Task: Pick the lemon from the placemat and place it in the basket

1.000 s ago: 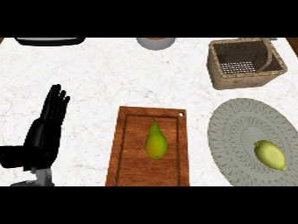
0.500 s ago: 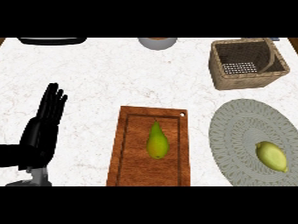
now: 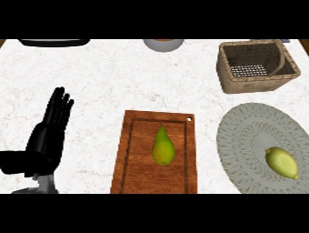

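Head view shows the lemon (image 3: 282, 162) lying untouched on the round grey placemat (image 3: 251, 132) at lower right, with the wicker basket (image 3: 254, 66) just beyond as its destination. Left hand (image 3: 44, 136) rests with straight fingers at lower left; right hand is unseen.

Your left hand (image 3: 44, 139) rests open at the lower left of the head view, fingers straight and together, pointing up and slightly right, thumb stuck out to the left. A bit of grey forearm shows beneath it. It holds nothing.
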